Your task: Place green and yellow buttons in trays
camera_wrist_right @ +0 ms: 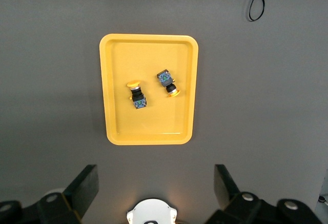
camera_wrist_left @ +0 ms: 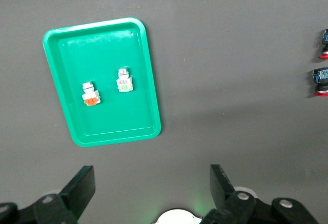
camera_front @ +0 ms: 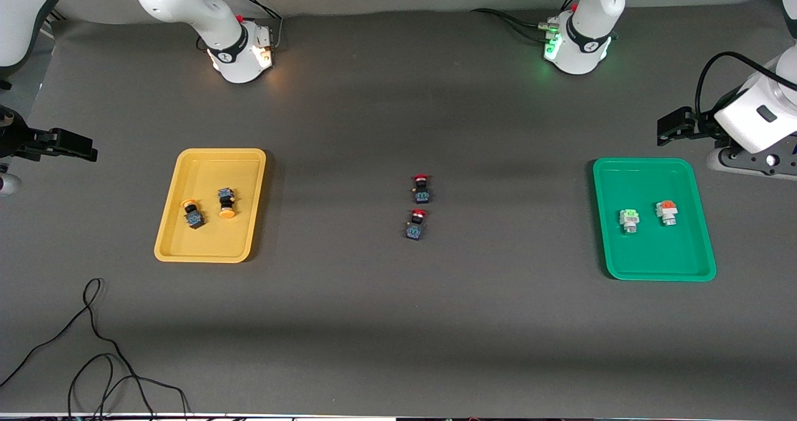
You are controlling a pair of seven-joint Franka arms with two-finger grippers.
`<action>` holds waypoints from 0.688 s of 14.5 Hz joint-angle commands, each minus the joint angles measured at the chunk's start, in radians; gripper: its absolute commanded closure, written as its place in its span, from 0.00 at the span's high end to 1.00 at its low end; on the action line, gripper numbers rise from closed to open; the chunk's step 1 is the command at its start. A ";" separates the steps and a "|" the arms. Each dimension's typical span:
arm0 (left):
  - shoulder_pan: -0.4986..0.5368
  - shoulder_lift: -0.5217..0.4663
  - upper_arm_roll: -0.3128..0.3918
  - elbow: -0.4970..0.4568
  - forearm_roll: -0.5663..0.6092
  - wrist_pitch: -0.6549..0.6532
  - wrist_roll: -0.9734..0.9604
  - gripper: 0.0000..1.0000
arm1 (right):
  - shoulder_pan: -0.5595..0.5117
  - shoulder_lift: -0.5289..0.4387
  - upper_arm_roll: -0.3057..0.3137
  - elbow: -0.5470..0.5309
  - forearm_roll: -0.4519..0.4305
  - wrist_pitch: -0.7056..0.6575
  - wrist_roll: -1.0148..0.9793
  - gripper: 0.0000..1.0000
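Yellow tray holds two yellow-capped buttons; green tray two white-bodied (both fingers spread).

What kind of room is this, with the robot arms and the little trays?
Probably a robot lab or test bench. Two white arms are bolted along one edge of a table covered in dark grey matting, loose cables trail across it, and a yellow tray and a green tray hold small push-button switches, like a practice sorting set-up.

Two yellow-capped buttons lie in the yellow tray; two white-bodied buttons in the green tray.
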 commanded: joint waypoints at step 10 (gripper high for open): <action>-0.013 0.005 0.016 0.008 -0.006 0.021 0.007 1.00 | -0.586 -0.203 0.721 0.052 -0.225 -0.031 0.074 1.00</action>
